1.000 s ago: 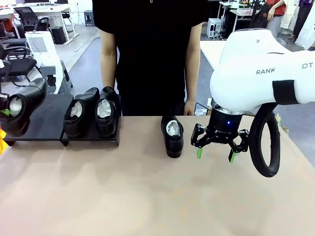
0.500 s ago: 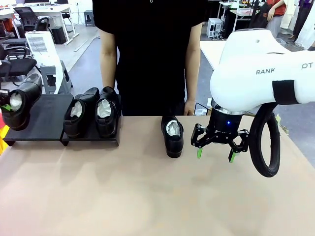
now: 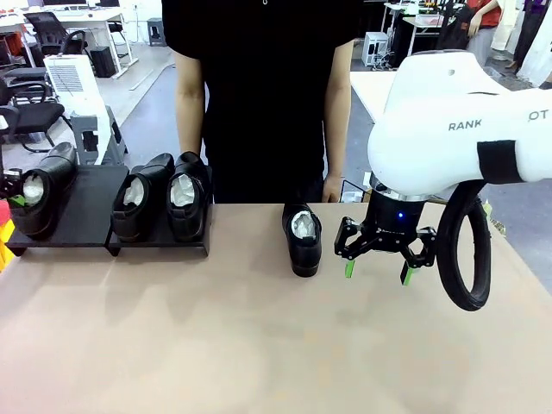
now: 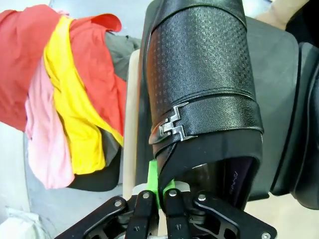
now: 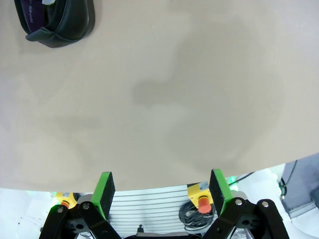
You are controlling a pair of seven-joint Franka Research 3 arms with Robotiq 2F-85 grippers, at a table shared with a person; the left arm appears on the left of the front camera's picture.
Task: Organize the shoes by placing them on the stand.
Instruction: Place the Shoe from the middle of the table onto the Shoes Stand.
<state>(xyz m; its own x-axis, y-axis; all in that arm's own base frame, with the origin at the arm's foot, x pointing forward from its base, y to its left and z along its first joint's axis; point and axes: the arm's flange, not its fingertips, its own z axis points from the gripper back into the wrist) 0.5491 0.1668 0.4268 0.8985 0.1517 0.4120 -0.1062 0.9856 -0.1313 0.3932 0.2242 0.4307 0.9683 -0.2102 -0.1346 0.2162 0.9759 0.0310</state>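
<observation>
**Left gripper grips a shoe at the stand's outer end; one shoe lies off it**

The robot's left gripper (image 4: 160,188) is clamped on the heel collar of a glossy black leather dress shoe (image 3: 39,200). Its green pads are pinched tight against the leather. Seen from the wrist camera, this shoe has an embossed upper crossed by a smooth band with a small metal clasp, and its toe points away from the gripper. The shoe sits over the left section of the low, flat matte-black stand (image 3: 90,211), at that section's outer edge, with crumpled white paper showing in its opening. From the front its sole appears to rest on the platform, though the angle does not settle whether it touches.

On the stand's right section a second black shoe (image 3: 136,205) and a third black shoe (image 3: 185,203) stand just beside each other, toes away from the robot, each stuffed with white paper.

A fourth black shoe (image 3: 302,240) lies on the tan tabletop (image 3: 259,345), off the stand to its right and well apart from it.

Farther still from the stand, just beyond that fourth shoe, the right gripper (image 3: 378,269) hangs over the bare tabletop. Its fingers are spread wide with nothing between them.

A person in a black shirt (image 3: 267,86) stands at the far side of the table, behind the stand's right end and the loose shoe. In the left wrist view, a heap of red, yellow and pink cloth (image 4: 65,89) lies beyond the stand's outer left end.
</observation>
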